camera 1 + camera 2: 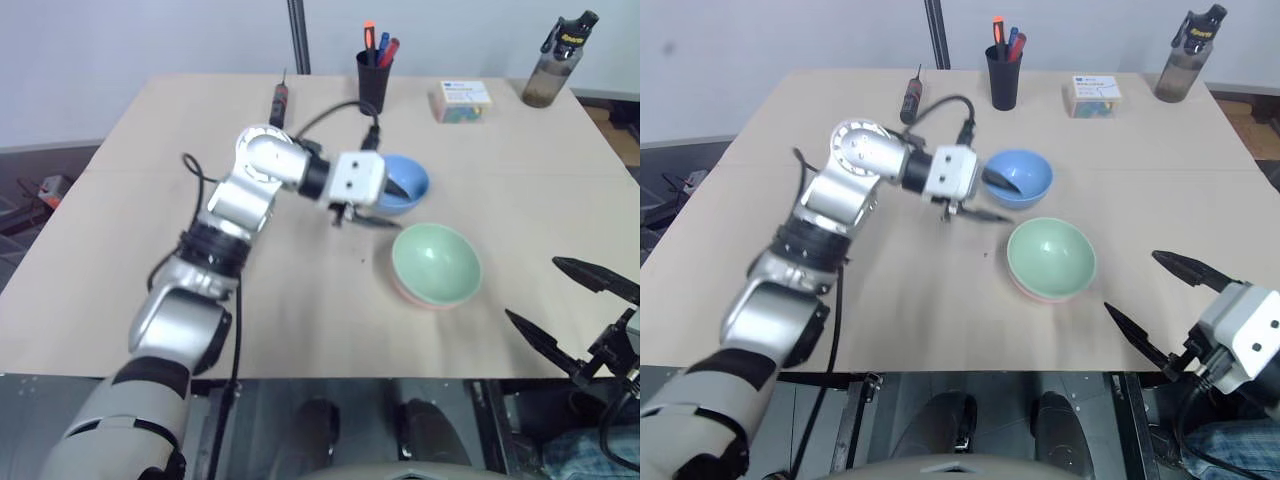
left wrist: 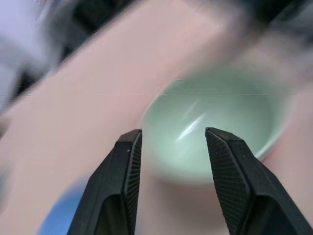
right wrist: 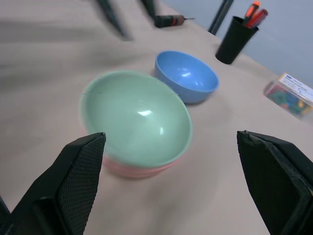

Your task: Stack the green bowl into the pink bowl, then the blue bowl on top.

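On table centre: green bowl nested in pink bowl; first stack step complete.
Blue bowl: upright, just beyond the stack.
Left gripper: fingers apart, empty, at the blue bowl's near-left rim.
Right gripper: spread wide, empty, well apart.
Nearer arm: left.
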`<state>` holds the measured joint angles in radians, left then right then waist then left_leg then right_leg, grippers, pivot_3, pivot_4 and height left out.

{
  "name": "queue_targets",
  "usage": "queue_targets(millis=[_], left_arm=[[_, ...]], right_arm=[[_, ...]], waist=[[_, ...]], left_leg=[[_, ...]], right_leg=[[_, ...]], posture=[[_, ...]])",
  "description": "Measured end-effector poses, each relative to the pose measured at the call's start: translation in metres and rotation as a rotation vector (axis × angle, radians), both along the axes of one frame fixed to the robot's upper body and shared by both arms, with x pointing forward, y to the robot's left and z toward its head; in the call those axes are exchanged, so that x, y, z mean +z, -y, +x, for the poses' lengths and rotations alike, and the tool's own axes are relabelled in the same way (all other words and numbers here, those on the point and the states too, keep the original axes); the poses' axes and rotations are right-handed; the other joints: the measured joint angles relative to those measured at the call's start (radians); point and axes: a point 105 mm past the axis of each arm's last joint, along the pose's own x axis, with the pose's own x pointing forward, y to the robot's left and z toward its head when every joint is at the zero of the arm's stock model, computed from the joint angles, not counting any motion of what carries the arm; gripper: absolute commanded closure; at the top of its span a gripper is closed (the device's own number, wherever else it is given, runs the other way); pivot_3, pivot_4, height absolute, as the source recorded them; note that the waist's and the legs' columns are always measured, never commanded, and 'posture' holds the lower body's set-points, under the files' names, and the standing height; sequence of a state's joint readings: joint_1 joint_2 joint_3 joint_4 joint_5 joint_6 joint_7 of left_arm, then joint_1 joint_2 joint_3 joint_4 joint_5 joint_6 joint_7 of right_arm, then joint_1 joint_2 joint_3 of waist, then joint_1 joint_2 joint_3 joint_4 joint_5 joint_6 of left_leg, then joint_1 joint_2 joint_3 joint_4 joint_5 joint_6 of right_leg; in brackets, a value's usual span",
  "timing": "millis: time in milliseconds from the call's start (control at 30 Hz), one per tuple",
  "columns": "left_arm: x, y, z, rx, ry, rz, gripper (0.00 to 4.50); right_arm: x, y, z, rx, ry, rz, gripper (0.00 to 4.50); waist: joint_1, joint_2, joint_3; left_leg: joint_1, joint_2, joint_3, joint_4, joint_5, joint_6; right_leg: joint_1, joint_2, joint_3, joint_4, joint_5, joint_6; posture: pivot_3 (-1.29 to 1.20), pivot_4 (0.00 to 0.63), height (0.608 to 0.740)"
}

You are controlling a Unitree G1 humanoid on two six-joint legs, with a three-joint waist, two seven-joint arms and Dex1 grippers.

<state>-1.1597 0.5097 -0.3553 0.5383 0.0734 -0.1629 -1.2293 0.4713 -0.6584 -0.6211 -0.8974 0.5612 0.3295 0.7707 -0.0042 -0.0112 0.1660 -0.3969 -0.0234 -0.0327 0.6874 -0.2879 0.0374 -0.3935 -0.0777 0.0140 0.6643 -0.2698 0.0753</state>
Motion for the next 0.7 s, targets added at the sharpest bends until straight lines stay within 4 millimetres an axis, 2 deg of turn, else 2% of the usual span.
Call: queue_targets(millis=[100,233,333,400,600,700], left_arm=[[-0.006,-0.006,0.022,0.097,0.04,0.031,2.31],[-0.032,-0.006,0.037,0.161,0.045,0.091,2.31],[-0.05,0.003,0.038,0.15,-0.007,0.103,2.31],[-0.052,0.006,0.036,0.131,-0.019,0.11,2.31],[-0.041,0.009,0.035,0.103,-0.019,0.118,2.31],[-0.053,0.013,0.034,0.09,-0.04,0.145,2.31]], right_arm=[[0.001,-0.006,0.008,0.027,0.01,0.007,0.0],[0.003,-0.01,0.013,0.041,0.019,0.015,0.0],[0.0,-0.011,0.016,0.038,0.0,0.022,0.0],[0.0,-0.011,0.016,0.036,0.0,0.021,0.0],[0.0,-0.009,0.017,0.021,-0.003,0.023,0.0],[-0.002,-0.009,0.018,0.016,-0.005,0.021,0.0]], waist=[[0.003,0.0,0.0],[0.01,-0.001,0.001],[0.012,-0.001,0.001],[0.012,-0.001,0.001],[0.012,-0.001,0.001],[0.013,-0.001,0.001]], left_leg=[[-0.002,-0.001,-0.001,0.0,0.0,0.0],[-0.004,-0.001,-0.001,0.0,0.002,-0.003],[-0.004,-0.001,-0.001,0.0,0.002,-0.003],[-0.004,-0.001,-0.001,0.0,0.001,-0.003],[-0.003,-0.001,-0.001,0.0,0.001,-0.001],[-0.003,-0.001,-0.001,0.0,0.001,-0.001]], right_leg=[[-0.001,-0.001,-0.001,-0.001,0.0,0.0],[-0.002,-0.001,-0.002,-0.001,0.0,0.0],[-0.002,-0.001,-0.002,-0.001,0.0,0.0],[-0.002,-0.001,-0.002,-0.001,0.0,0.0],[-0.002,-0.001,-0.001,-0.001,0.0,0.0],[-0.002,-0.001,-0.001,-0.001,0.0,0.0]], posture=[[0.0,0.15,0.74],[0.0,0.15,0.74],[0.0,0.15,0.74],[0.0,0.15,0.74],[0.0,0.15,0.74],[0.0,0.15,0.74]])
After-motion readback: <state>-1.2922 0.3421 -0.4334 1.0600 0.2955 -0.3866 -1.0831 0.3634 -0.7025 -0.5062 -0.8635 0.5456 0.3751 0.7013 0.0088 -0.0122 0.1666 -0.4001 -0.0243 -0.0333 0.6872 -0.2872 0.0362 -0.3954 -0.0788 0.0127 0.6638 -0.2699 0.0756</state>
